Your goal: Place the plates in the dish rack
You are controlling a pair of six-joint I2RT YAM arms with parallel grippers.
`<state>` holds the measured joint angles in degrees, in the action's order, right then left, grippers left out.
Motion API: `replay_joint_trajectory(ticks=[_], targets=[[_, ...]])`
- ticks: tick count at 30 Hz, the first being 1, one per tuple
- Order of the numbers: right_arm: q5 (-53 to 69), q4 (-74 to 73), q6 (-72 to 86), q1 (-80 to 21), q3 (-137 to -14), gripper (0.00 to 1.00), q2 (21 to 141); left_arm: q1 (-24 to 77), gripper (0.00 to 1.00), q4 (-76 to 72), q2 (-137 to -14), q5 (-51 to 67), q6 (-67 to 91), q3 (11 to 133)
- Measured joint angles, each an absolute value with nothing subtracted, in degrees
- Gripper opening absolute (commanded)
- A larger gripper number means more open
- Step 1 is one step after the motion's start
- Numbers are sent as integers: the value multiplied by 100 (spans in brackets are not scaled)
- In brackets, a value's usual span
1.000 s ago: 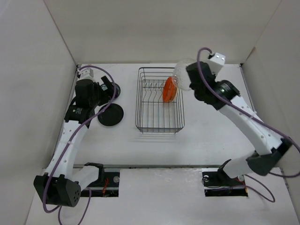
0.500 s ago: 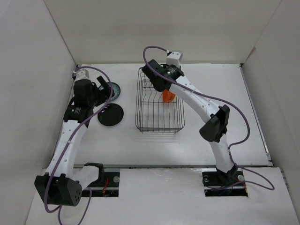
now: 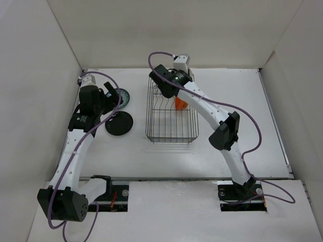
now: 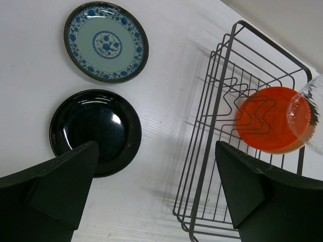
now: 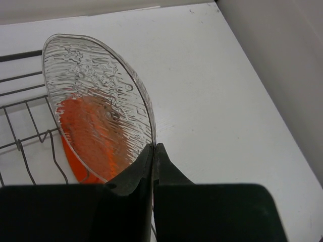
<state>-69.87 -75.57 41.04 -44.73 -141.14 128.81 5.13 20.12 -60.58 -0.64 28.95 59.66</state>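
1. While the right gripper (image 5: 153, 151) is pinching the rim of the clear glass plate (image 5: 96, 96), it is holding that plate on edge over the far end of the dish rack (image 3: 151, 121), just beside the orange plate (image 4: 267, 121) standing among the dividers.
2. Left gripper (image 4: 156, 151) is hanging with its jaws spread and holding nothing, above the teal patterned plate (image 4: 106, 42) and the black plate (image 4: 96, 128), both lying flat left of the rack.
3. Judged step: slotting the glass plate. Doing it well is calling for keeping the plate parallel to the dividers, lowering it into a free slot without knocking the orange plate, and releasing only once the rim is seated.
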Motion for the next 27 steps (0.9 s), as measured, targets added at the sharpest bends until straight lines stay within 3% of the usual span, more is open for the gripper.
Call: replay_joint_trajectory(ticks=[27], targets=[[-7050,-7153,3750,-4552,-14228,0,13515,475,100,1988,-6055,292,2902,5948]])
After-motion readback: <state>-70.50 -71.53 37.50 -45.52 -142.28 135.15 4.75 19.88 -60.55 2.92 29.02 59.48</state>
